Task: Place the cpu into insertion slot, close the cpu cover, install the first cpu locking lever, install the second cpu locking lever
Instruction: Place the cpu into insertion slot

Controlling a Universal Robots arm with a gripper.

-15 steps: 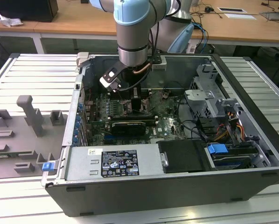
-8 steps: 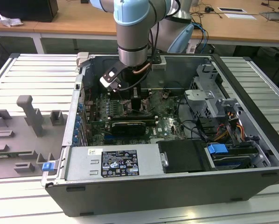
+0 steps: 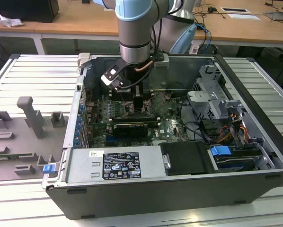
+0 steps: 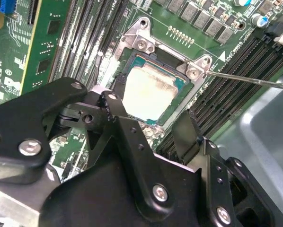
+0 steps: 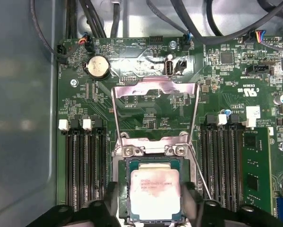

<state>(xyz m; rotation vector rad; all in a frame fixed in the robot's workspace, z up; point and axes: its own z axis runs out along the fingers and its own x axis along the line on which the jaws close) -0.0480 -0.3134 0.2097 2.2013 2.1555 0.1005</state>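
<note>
The cpu (image 5: 154, 187), a flat square chip with a dull silver-beige top (image 4: 148, 92), lies flat in the insertion slot (image 5: 153, 160), the black socket with a silver rim (image 4: 160, 56). My gripper (image 5: 153, 204) hangs just above it, open, one black finger on each side of the chip (image 4: 148, 116) with small gaps to its edges. The cpu cover (image 5: 155, 86), a thin silver frame, stands swung back off the socket. A thin wire locking lever (image 5: 200, 172) juts out beside the socket (image 4: 255, 81). In the exterior view the gripper (image 3: 137, 101) reaches down into the computer case.
Long black memory slots (image 5: 82, 165) flank the socket on both sides (image 5: 222, 161). A black card (image 3: 129, 128) lies across the green motherboard (image 3: 172, 125). Drive cage and cables (image 3: 217, 104) fill the exterior view's right of the case. Grey fixtures (image 3: 30, 116) stand outside.
</note>
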